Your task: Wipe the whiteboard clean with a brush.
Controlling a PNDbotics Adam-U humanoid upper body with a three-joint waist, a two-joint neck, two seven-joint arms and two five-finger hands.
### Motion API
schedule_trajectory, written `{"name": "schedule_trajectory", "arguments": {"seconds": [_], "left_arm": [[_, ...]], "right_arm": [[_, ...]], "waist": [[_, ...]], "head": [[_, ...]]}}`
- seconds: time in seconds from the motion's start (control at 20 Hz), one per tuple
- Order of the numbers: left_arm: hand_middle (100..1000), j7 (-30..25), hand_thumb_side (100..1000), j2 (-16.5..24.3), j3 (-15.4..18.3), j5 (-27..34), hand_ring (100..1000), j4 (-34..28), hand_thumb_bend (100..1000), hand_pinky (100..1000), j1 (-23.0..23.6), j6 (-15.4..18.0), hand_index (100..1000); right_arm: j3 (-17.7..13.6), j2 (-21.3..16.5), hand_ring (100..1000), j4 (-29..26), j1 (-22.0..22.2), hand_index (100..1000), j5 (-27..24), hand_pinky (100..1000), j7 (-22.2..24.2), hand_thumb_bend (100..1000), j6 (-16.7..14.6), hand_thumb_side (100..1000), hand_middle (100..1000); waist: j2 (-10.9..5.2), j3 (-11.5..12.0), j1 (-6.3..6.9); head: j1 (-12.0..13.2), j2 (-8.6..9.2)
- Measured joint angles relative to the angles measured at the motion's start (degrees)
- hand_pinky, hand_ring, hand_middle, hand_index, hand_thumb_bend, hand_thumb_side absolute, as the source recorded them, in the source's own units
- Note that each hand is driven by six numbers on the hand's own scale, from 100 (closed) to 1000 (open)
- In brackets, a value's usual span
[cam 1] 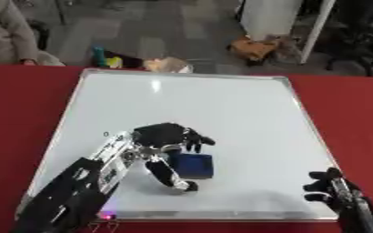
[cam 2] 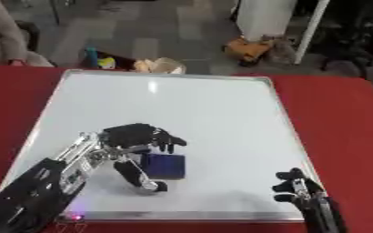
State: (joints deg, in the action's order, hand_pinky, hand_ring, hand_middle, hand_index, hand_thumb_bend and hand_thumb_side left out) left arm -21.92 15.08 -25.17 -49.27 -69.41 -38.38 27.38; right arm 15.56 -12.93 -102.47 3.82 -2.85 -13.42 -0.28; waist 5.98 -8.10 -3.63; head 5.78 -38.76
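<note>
Left hand [cam 1: 167, 136] curled over blue brush [cam 1: 194, 164] on whiteboard [cam 1: 221, 104]; judged light, rigid, best pinched by its sides; right hand [cam 1: 329, 182] idle, relaxed.

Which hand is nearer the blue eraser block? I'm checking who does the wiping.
Left. The left hand arches over the blue eraser block, touching it; the right hand hovers near the whiteboard's near-right corner.

soft blur, glare on whiteboard [cam 1: 154, 85]
</note>
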Motion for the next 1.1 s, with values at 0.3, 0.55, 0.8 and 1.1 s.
{"name": "schedule_trajectory", "arguments": {"seconds": [0.3,0.55,0.8,1.1], "left_arm": [[638,-0.41,509,-0.01,0.01,-0.57,623,0.39,495,597,0.01,-0.32,965],[625,-0.31,494,-0.02,0.08,-1.25,613,1.09,479,588,0.06,-0.79,962],[615,0.16,476,-0.06,0.35,-1.99,605,1.79,463,581,0.07,-1.29,960],[605,0.89,463,-0.50,0.63,-2.67,597,2.29,435,571,0.07,-1.49,956]], "right_arm": [[0.00,0.00,638,0.00,0.00,683,0.00,601,0.00,100,0.00,880,480],[0.00,0.00,637,0.01,-0.01,683,0.00,600,0.00,100,0.00,880,480],[0.00,0.01,637,0.01,-0.01,683,0.00,600,0.00,100,0.00,879,480],[0.00,0.01,637,0.01,-0.01,683,0.00,600,0.00,100,0.00,879,480]], "waist": [[0.01,-0.02,0.01],[0.01,-0.02,0.07],[0.03,-0.01,0.03],[0.03,0.05,0.00]], "head": [[0.11,-0.01],[0.11,-0.01],[0.14,-0.02],[0.17,-0.02]]}}
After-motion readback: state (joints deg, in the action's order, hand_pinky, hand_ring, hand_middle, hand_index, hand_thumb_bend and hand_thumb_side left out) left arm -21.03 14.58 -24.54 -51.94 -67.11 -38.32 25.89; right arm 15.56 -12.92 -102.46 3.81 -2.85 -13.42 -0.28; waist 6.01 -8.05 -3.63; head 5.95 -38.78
